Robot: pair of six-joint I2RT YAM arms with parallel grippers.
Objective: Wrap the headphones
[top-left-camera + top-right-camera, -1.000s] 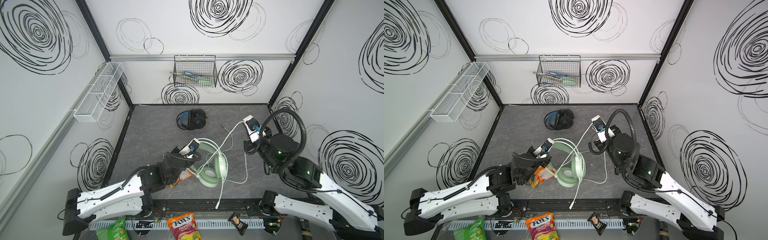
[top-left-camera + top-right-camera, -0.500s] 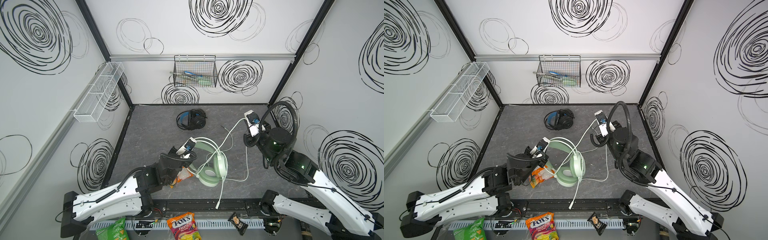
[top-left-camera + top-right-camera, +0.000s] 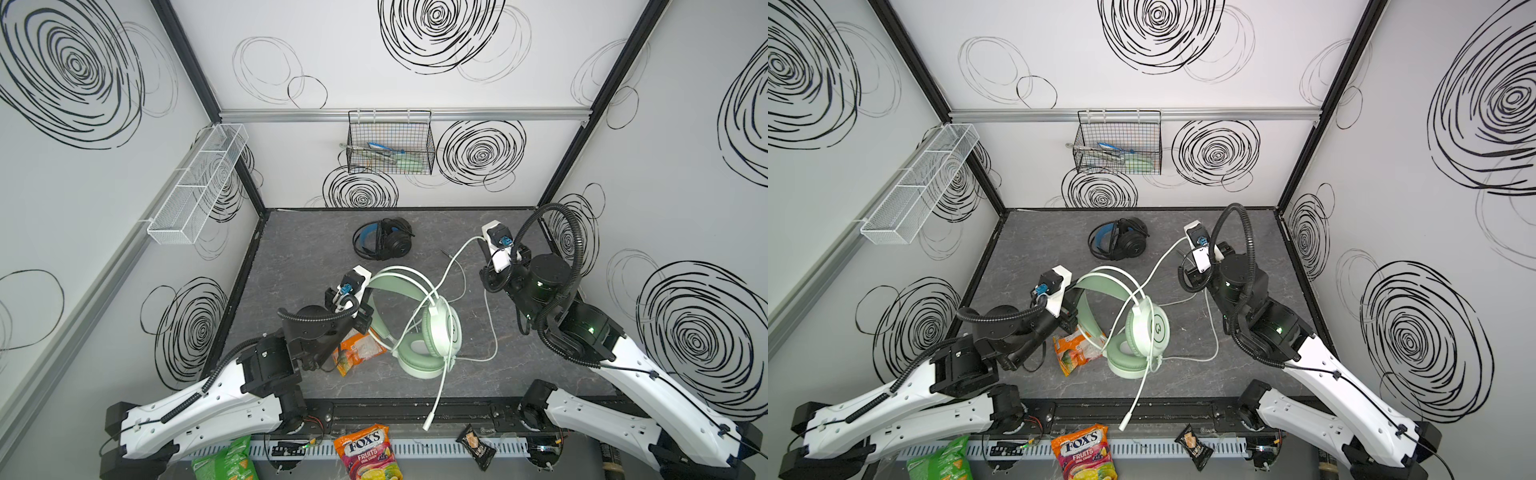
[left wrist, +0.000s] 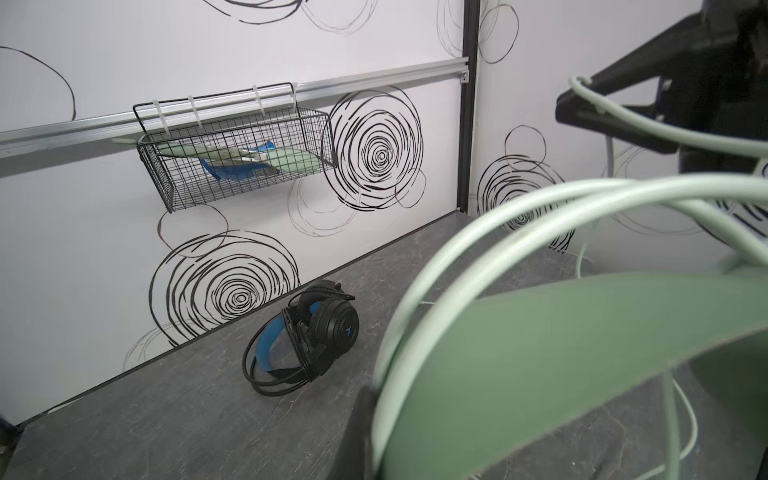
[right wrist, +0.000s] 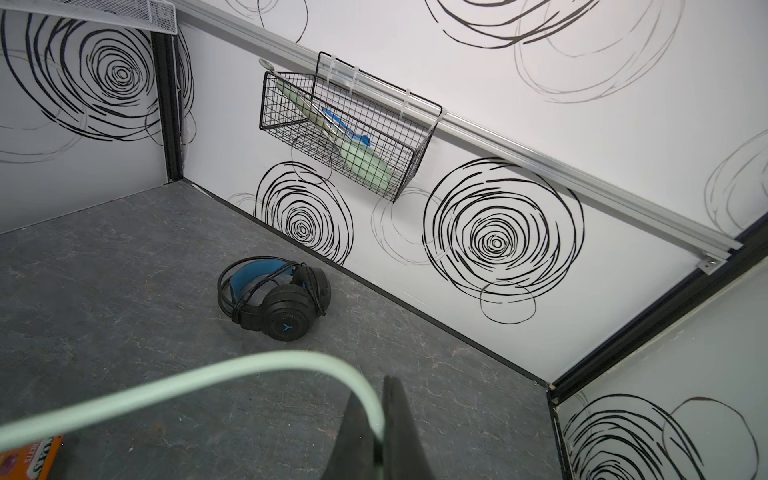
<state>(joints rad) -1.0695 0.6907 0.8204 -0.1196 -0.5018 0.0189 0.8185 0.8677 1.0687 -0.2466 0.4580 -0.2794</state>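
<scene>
mint headset point(image 3: 432, 332) point(image 3: 1148, 328): front middle of the table point(image 3: 299, 257); earcups point(image 3: 442, 328) down, headband point(image 4: 561, 353) arching back and to the left.
left gripper point(image 3: 368, 313) point(image 3: 1073, 311): jaws closed on the headband's left side.
cable point(image 5: 270, 358): whitish; rises from the earcups across the headband toward the back right; a slack loop lies on the table right of the earcups.
right gripper point(image 5: 380, 436): raised near the back right corner, jaws pinched tight on the cable.
orange packet point(image 3: 357, 349) point(image 3: 1077, 347): on the table just left of the earcups, partly under the headband.
black headset point(image 3: 384, 241) point(image 3: 1121, 241) point(image 4: 316, 336) point(image 5: 278, 299): well apart, near the middle of the back wall; blue inner band, black cord looped round it.
basket point(image 3: 390, 145): black wire, hung on the back wall rail, pale green and blue items inside.
shelf point(image 3: 195, 187): white mesh, on the left wall.
Fox's bag point(image 3: 368, 451): below the table's front edge, between a green bag point(image 3: 224, 461) and a dark packet point(image 3: 476, 446).
</scene>
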